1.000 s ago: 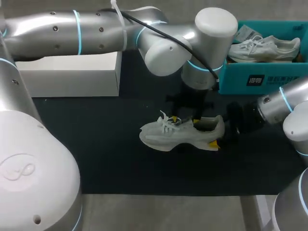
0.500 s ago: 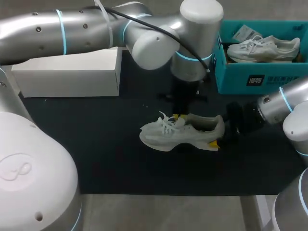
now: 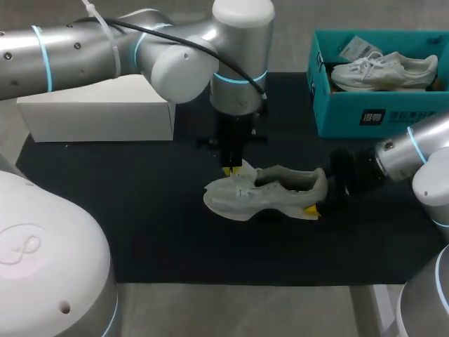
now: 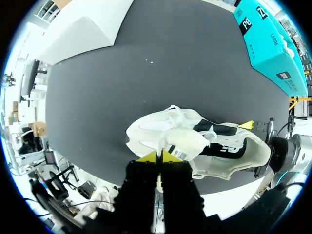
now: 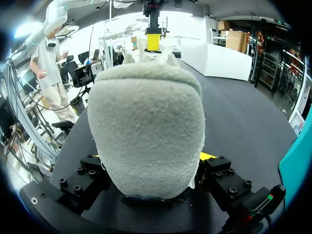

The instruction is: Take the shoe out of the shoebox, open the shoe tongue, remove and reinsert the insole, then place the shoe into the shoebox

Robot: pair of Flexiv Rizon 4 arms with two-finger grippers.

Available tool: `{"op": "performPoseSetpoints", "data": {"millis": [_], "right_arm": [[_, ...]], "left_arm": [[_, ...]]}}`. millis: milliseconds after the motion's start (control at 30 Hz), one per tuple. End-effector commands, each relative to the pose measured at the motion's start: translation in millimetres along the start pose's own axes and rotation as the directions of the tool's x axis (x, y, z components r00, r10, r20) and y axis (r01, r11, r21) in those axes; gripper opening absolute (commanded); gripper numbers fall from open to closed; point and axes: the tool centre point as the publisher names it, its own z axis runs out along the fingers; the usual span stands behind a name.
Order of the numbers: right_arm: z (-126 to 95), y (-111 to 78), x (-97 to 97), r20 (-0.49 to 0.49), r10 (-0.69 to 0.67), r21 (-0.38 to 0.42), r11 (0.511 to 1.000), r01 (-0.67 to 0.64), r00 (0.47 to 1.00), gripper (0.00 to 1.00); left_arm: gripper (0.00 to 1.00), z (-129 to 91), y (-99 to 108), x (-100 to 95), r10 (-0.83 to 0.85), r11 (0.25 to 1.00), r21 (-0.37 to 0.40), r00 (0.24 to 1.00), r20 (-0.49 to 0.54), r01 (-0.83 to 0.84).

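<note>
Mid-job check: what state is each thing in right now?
shoe: upright on the mat, out of the shoebox.
tongue: lifted, pinched by left gripper.
right gripper: shut on the shoe, at its heel.
shoebox: open, second shoe inside.

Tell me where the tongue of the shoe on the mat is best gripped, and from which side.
Its free top edge, from above the laces: the tongue is held up by the left gripper, and the right gripper holds the heel.
</note>
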Motion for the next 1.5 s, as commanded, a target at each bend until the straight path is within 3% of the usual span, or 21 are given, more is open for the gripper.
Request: {"op": "performPoseSetpoints", "data": {"millis": [33, 267, 567, 700, 733, 767, 800, 1500], "right_arm": [[6.6, -3.2, -2.8, 0.002, 0.001, 0.004, 1.000, -0.001, 1.000, 0.00], [6.6, -3.2, -2.8, 0.002, 0.001, 0.004, 1.000, -0.001, 1.000, 0.00], [6.6, -3.2, -2.8, 0.002, 0.001, 0.004, 1.000, -0.001, 1.000, 0.00], [6.6, -3.2, -2.8, 0.002, 0.001, 0.004, 1.000, -0.001, 1.000, 0.00], [6.6, -3.2, -2.8, 0.002, 0.001, 0.004, 1.000, -0.001, 1.000, 0.00], [6.6, -3.2, -2.8, 0.002, 0.001, 0.004, 1.000, -0.001, 1.000, 0.00], [6.6, -3.2, -2.8, 0.002, 0.001, 0.004, 1.000, -0.001, 1.000, 0.00], [6.6, -3.2, -2.8, 0.002, 0.001, 0.004, 1.000, -0.001, 1.000, 0.00]], "left_arm": [[0.00, 7.6, -5.0, -16.7, -0.025, 1.000, -0.007, 0.998, -0.064, 0.024], [0.00, 24.3, -12.7, -32.3, -0.083, 0.996, -0.021, 0.996, -0.016, 0.083], [0.00, 34.1, -8.4, -33.1, -0.087, 0.995, -0.050, 0.996, 0.003, 0.087], [0.29, 30.9, -7.3, -35.0, -0.088, 0.994, -0.062, 0.996, -0.012, 0.087], [0.44, 29.2, -7.3, -35.4, -0.088, 0.994, -0.062, 0.996, -0.014, 0.087], [0.88, 25.6, -7.8, -36.3, -0.085, 0.995, -0.062, 0.996, -0.029, 0.083], [1.00, 22.2, -7.7, -36.9, -0.084, 0.995, -0.060, 0.996, -0.032, 0.082], [1.00, -39.7, 1.7, -40.2, -0.066, 0.998, 0.003, 0.982, -0.179, 0.067]]}}
